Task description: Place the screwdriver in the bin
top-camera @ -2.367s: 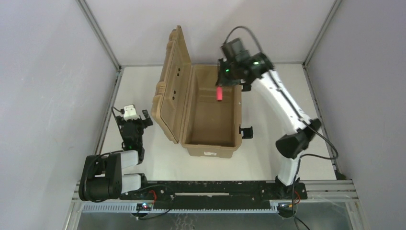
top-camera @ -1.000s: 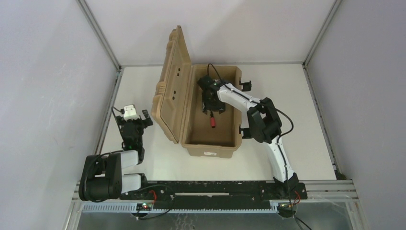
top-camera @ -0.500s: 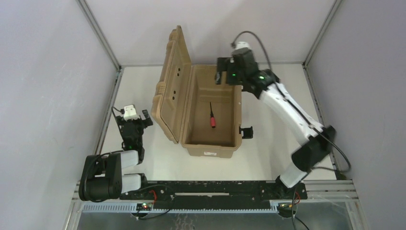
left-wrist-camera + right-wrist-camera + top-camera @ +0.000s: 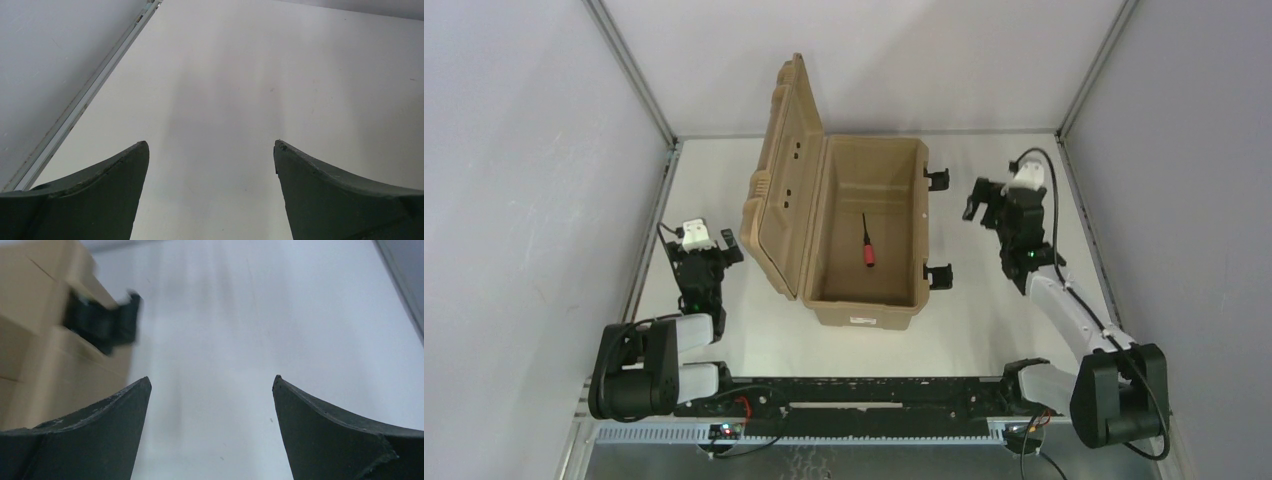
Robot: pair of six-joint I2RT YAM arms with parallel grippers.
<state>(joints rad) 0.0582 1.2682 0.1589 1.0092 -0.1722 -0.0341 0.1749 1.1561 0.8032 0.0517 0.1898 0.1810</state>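
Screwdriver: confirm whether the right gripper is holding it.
No, the screwdriver lies on the floor of the bin, and the right gripper stands open outside it.

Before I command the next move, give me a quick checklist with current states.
1. The screwdriver lies flat on the floor of the bin, nothing gripping it: ok.
2. The right end effector is open and empty: ok.
3. The right end effector is outside the bin, over the table on the bin's right side: ok.
4. The left end effector is open and empty, parked to the left of the bin: ok.
5. The lid stands open, and both latches hang free on the right wall: ok.
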